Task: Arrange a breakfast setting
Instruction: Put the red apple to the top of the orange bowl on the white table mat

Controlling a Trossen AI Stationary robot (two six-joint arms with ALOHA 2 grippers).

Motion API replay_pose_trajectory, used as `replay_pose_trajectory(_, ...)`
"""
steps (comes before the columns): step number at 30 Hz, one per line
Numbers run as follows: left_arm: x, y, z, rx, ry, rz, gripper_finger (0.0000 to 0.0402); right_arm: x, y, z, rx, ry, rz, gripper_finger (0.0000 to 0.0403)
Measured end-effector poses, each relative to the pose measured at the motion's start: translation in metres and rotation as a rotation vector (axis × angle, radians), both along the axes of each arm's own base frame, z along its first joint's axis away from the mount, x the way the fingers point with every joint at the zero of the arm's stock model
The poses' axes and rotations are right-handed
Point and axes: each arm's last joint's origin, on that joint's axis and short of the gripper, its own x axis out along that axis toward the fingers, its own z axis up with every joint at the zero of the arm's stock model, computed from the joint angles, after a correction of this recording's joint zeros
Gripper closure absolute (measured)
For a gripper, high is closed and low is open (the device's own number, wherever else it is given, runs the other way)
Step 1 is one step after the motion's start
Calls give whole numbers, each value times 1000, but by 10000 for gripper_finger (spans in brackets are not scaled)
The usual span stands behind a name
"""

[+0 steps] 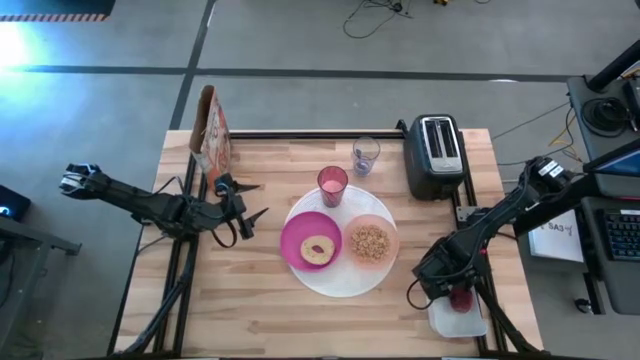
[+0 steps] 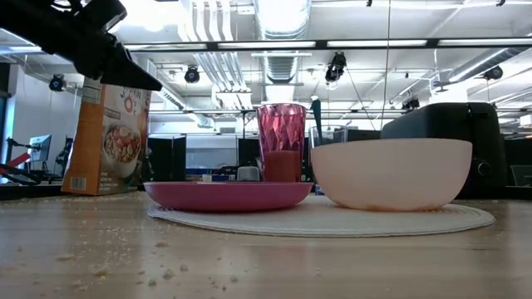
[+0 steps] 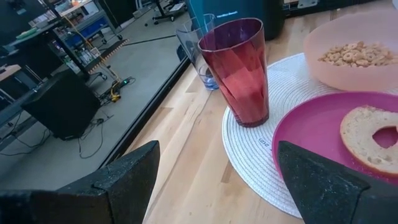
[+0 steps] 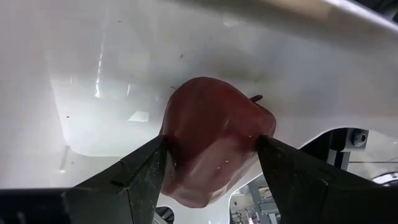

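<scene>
High view: the large white round plate (image 1: 340, 278) lies near the middle of the wooden table (image 1: 250, 320). On its left part sits the smaller magenta plate (image 1: 300, 232) with the ring-shaped bagel (image 1: 318, 249) on it; on its right part sits the peach-orange bowl (image 1: 371, 242), which holds cereal. The pink translucent cup (image 1: 332, 185) stands on the far rim of the white plate, and a clear glass (image 1: 365, 155) stands just beyond it, to the right. A black toaster (image 1: 434, 155) is at the far right of the table and a cereal box (image 1: 212, 133) at the far left.

The left gripper (image 1: 256, 200) hangs above the table to the left of the magenta plate, its fingers spread wide and holding nothing; in the left wrist view the two fingers (image 3: 121, 180) stand well apart with the cup (image 3: 239, 71) and the bagel (image 3: 373, 137) ahead of them.

The right gripper (image 1: 458, 296) is at the near right corner of the table, over a white container (image 1: 457, 320). In the right wrist view its fingers (image 4: 143, 171) are clenched on either side of the dark red fruit (image 4: 214, 140), a stemmed apple, with the white container (image 4: 99, 81) behind it. Whether the fruit rests on the container or is lifted off it cannot be told.

In the low view crumbs (image 2: 100, 270) are scattered on the near part of the table top.
</scene>
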Motion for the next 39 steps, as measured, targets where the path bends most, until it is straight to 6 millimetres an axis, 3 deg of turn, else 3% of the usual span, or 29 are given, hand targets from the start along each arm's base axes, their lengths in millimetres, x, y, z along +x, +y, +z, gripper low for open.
replay_pose_trajectory(7, 0, 0, 1, -2, -8, 1, 96, -3, -2, -3, 5, -6, 30, 170)
replay_pose_trajectory(17, 0, 0, 1, -2, -9, 1, 96, -4, -3, -6, 14, -27, 76, 272)
replay_pose_trajectory(22, 0, 0, 1, -3, -11, 1, 96, -3, -3, -1, 42, -79, 120, 281)
replay_pose_trajectory(31, 1, 0, 2, -6, -23, 0, 96, 4, 1, 31, 137, -292, 201, 280)
replay_pose_trajectory(39, 1, 0, 2, -9, -29, -1, 96, -2, -3, 68, 225, -449, 187, 284)
